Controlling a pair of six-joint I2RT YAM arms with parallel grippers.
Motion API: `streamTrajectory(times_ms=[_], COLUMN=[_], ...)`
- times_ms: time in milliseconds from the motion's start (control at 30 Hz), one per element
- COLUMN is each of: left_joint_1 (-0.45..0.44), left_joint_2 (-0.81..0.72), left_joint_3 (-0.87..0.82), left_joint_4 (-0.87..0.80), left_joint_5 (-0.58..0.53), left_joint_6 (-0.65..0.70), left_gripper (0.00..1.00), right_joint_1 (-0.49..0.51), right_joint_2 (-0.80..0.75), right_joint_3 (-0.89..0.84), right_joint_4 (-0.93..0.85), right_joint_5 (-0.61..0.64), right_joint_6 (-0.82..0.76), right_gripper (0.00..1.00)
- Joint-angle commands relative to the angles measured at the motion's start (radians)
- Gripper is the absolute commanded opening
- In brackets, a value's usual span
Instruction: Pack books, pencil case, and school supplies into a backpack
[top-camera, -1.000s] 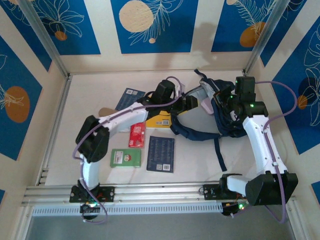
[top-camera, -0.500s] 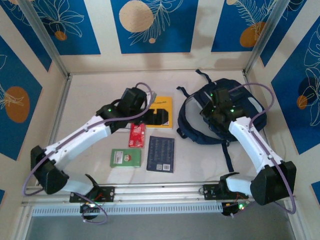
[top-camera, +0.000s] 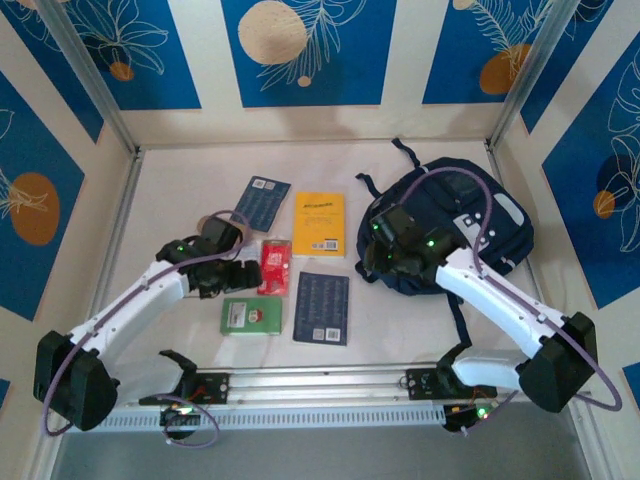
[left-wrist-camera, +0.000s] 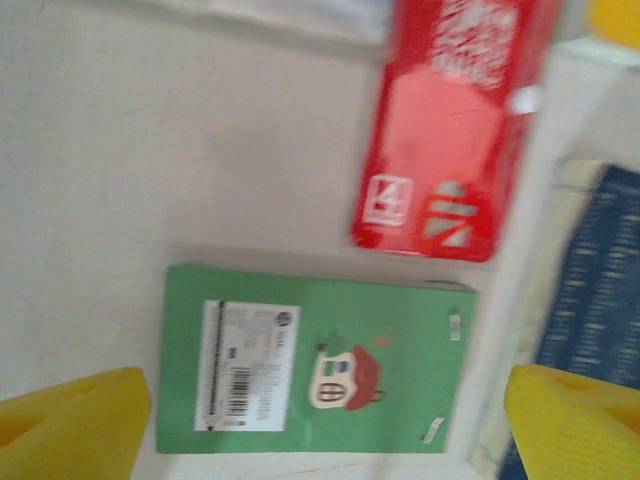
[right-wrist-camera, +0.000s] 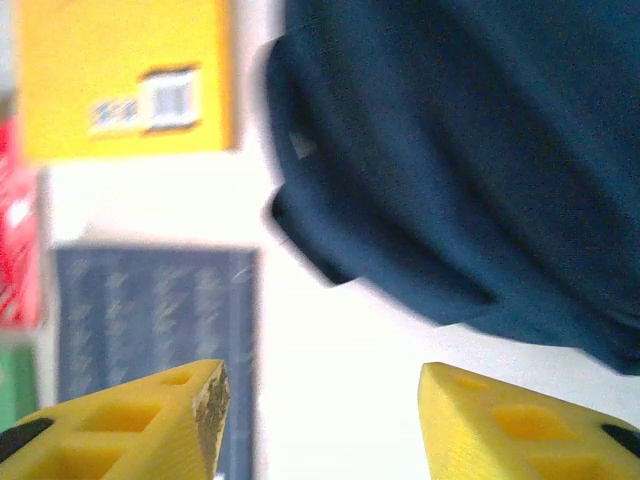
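Top external: right hand (right-wrist-camera: 320, 410) left backpack (top-camera: 470, 215), parted, empty | left hand (left-wrist-camera: 325, 420) swung over green box (top-camera: 250, 316), wide, empty | a pink item looked packed

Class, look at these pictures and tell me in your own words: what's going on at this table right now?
Two robot arms are working at packing a school bag. The left claw hangs wide open over the green box, beside the red packet. The right claw is open and empty at the near-left edge of the backpack. The yellow book, the far navy book and the near navy book lie flat on the table, outside the backpack.
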Motion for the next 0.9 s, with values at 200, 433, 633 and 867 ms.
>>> streamTrajectory(times_ms=[200, 433, 633, 867], left_joint_1=[0.136, 0.143, 0.146, 0.146], left_joint_2=[-0.032, -0.026, -0.053, -0.130], left_joint_3=[-0.219, -0.325, -0.376, -0.423], left_joint_4=[0.184, 0.298, 0.331, 0.340], left_joint_5=[0.052, 0.109, 0.148, 0.223], left_joint_6=[-0.095, -0.136, -0.165, -0.170], left_gripper=[0.79, 0.73, 0.69, 0.64], right_joint_1=[0.198, 0.277, 0.278, 0.291], right_joint_2=[0.302, 0.542, 0.679, 0.770], right_joint_3=[0.072, 0.236, 0.297, 0.298], right_joint_4=[0.358, 0.376, 0.319, 0.283], right_joint_5=[-0.605, -0.618, -0.550, -0.508], right_joint_6=[0.017, 0.081, 0.184, 0.213], right_gripper=[0.49, 0.51, 0.54, 0.54])
